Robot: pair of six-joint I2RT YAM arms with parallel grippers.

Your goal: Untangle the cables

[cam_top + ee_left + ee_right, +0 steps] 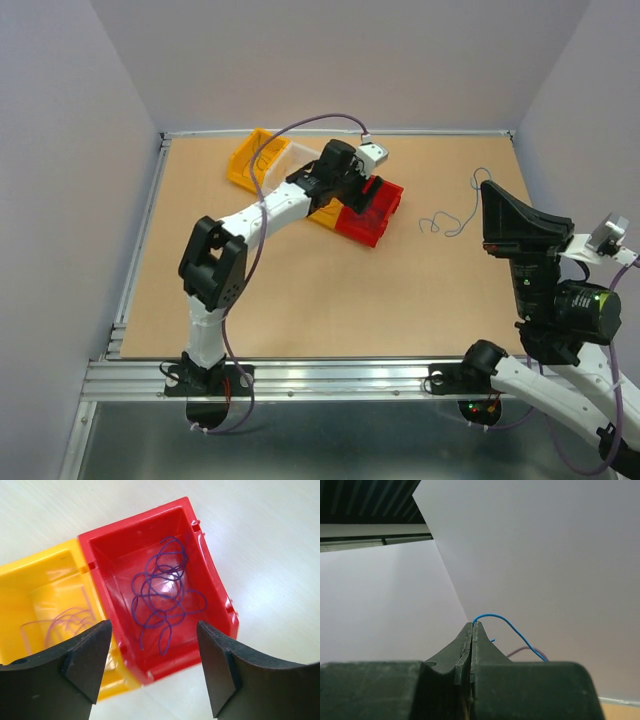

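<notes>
Robot lab cell, plain white walls (350, 60), aluminium-railed wooden table (300, 290)

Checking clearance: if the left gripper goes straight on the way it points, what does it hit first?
Probably the coiled thin purple wire in the red plastic bin; depth unclear.

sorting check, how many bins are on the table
3 for sure: a red bin under the left gripper, a yellow bin touching its side, a second yellow bin at the back left. A clear one may sit between them, partly hidden by the left arm.
</notes>
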